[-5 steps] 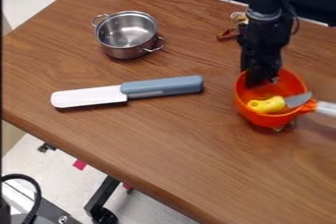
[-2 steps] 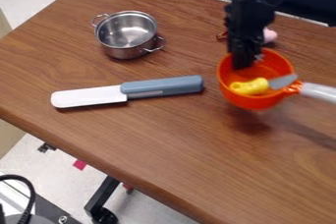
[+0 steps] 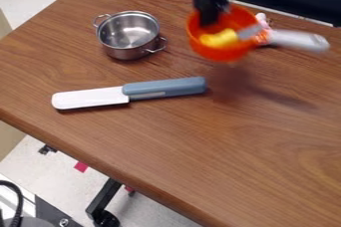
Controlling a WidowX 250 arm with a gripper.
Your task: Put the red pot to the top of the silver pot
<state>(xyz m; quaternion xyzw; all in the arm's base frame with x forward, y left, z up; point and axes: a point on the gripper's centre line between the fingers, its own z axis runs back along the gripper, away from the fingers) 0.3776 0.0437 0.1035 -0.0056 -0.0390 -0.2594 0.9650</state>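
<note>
My gripper (image 3: 210, 18) hangs at the upper middle, shut on the far-left wall of the red pot (image 3: 223, 51). The orange-red pot is held above the table, its shadow on the wood below, with its pale handle pointing right. A yellow toy knife with a grey blade (image 3: 220, 38) lies inside it. To the left, the silver pot (image 3: 128, 33) stands upright on the table, its two small handles out; I see nothing inside. A gap separates the two pots.
A spatula with a white blade and blue-grey handle (image 3: 163, 87) lies across the table (image 3: 173, 161) in front of the silver pot. A small pinkish-white object (image 3: 261, 18) is behind the red pot's handle.
My gripper has carried the red pot up and to the left, off the table and closer to the silver pot. The yellow knife has travelled inside it. The silver pot and spatula have stayed put.
</note>
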